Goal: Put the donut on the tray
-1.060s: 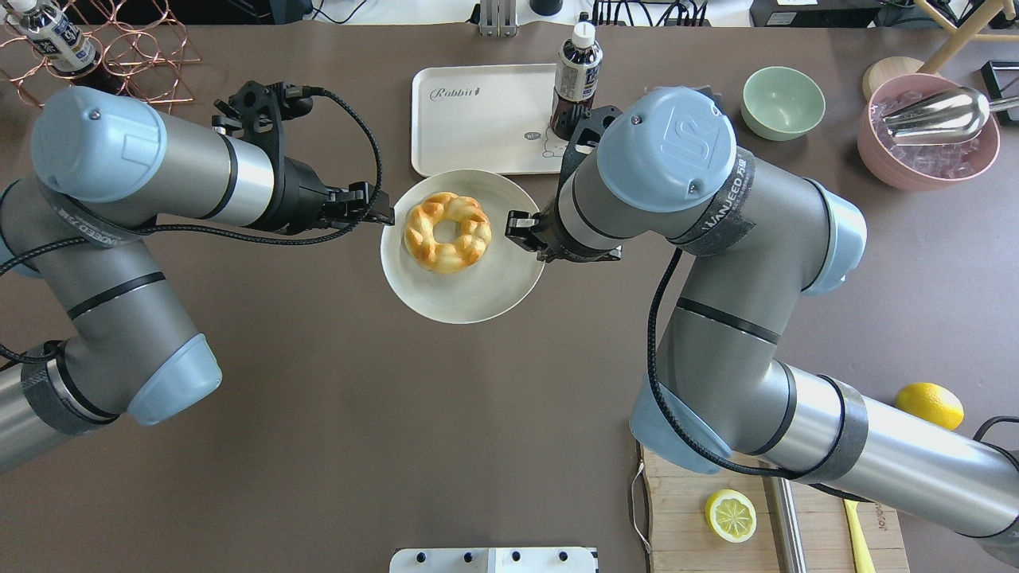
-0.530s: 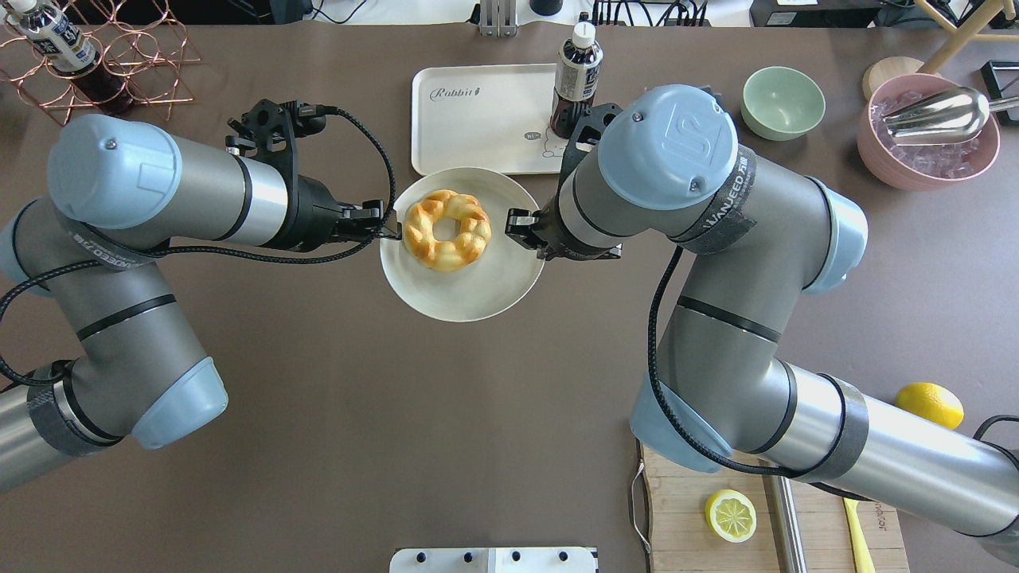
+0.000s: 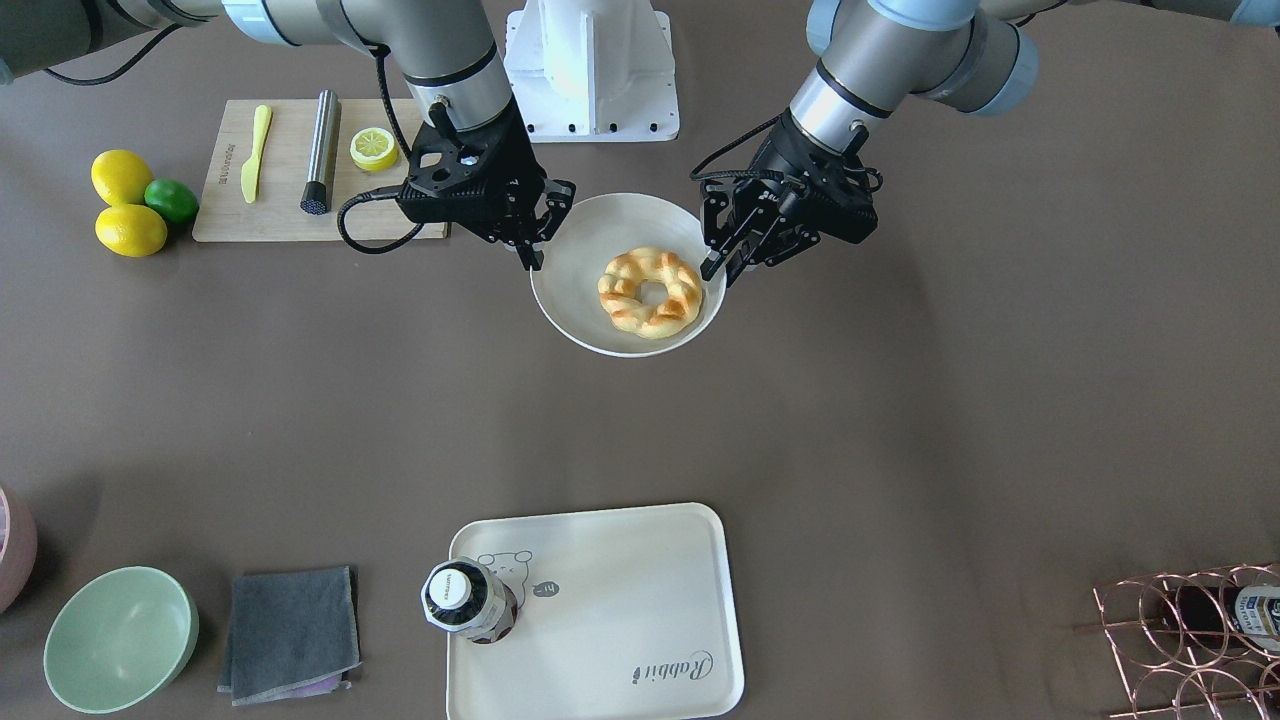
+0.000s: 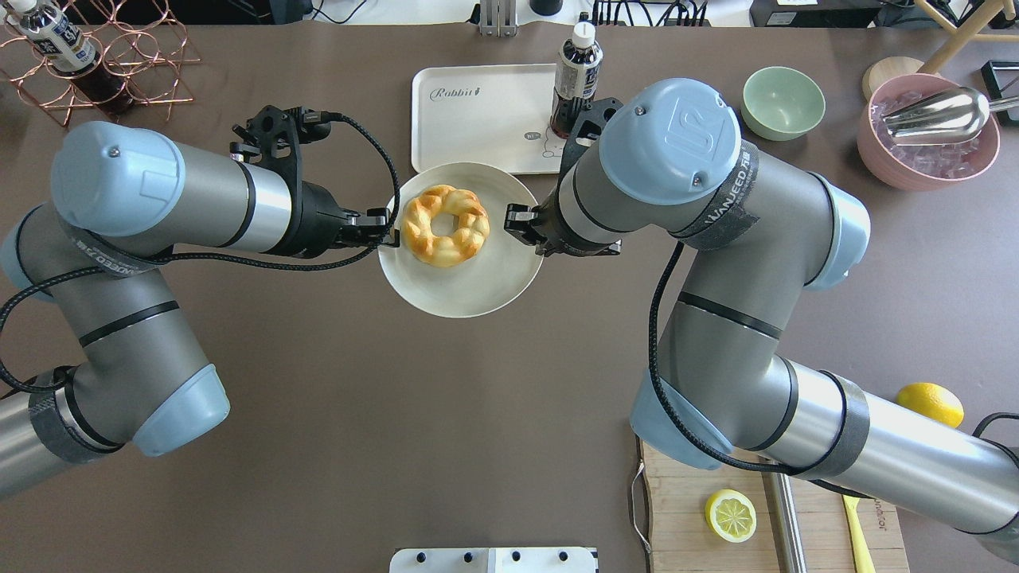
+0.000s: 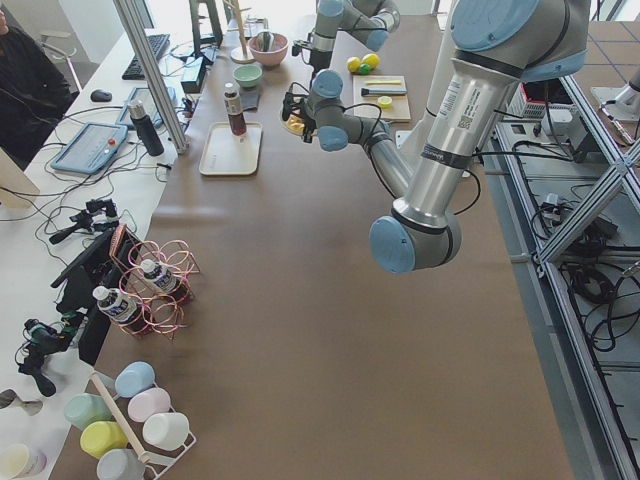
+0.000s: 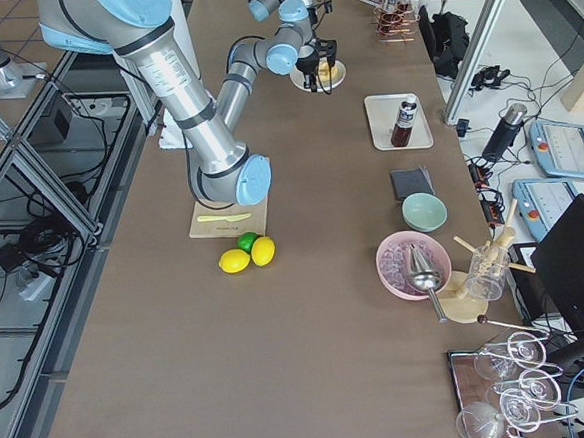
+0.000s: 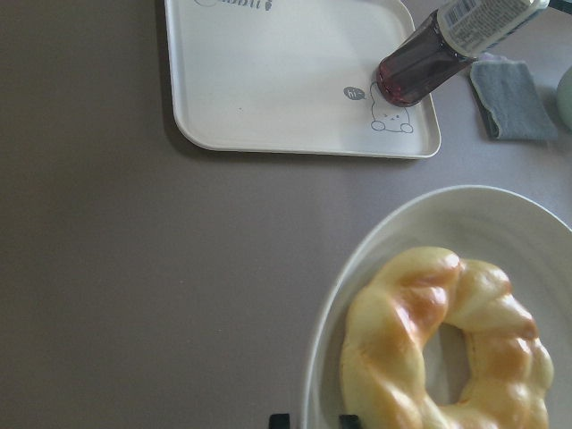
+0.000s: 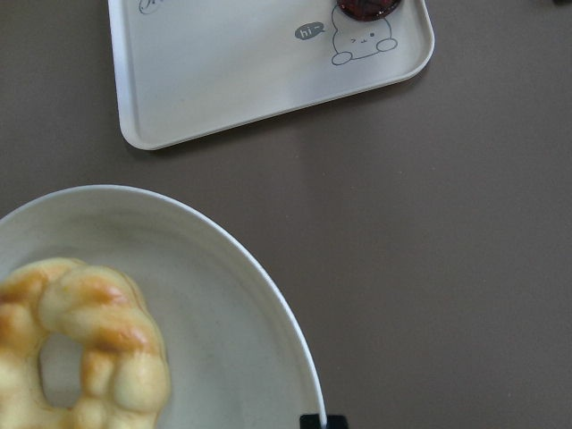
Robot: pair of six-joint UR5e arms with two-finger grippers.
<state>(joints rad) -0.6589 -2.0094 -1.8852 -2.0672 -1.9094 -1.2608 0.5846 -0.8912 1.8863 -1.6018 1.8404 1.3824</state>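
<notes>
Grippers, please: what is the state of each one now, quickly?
Left gripper: closing on the plate, around its rim beside the donut.
Right gripper: shut on the plate, clamping the opposite rim.

A: Where is everything, taking the plate [image 4: 470, 290] as the landmark?

B: The donut [image 4: 445, 225] lies on it. The left gripper [image 4: 385, 228] is at its left rim, the right gripper [image 4: 516, 224] at its right rim.

A: And the tray [image 4: 478, 135]?

B: Beyond the plate, away from the robot, apart from it. A bottle [image 4: 575, 78] stands on the tray's right corner.
</notes>
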